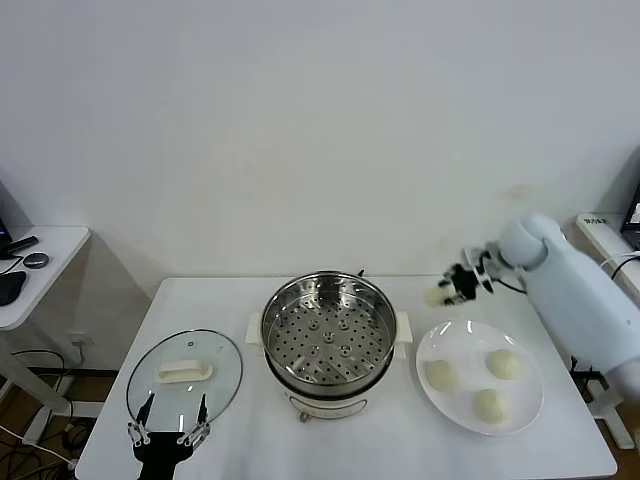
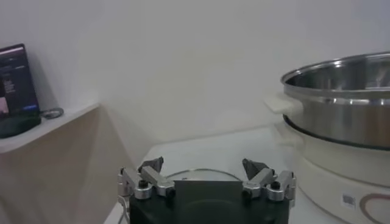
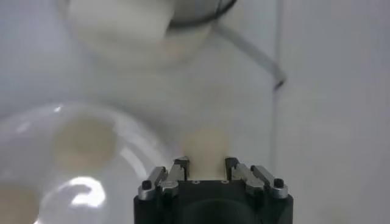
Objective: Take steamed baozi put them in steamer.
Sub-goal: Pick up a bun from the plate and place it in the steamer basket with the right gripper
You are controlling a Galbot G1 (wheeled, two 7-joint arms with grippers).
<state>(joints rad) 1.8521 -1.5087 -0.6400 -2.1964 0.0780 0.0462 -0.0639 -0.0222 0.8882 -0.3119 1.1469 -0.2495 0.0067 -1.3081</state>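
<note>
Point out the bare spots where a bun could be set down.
The steamer tray is bare all over. The plate has room only along its steamer-side rim; three baozi fill the rest. Bare table runs along the front edge. The right gripper holds a fourth bun above the plate's far edge; the left gripper waits by the glass lid.

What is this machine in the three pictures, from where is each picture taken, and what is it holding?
It is a robot with two arms, each ending in a claw. The wide picture comes from a camera on its head, looking down at a white table. The other two come from cameras on its wrists.

On the table stand a steel steamer, nothing in it, a glass lid on its left, and a white plate with three baozi on its right.

The right claw is raised above the table between plate and steamer, shut on a fourth baozi. The left claw waits open near the lid.
</note>
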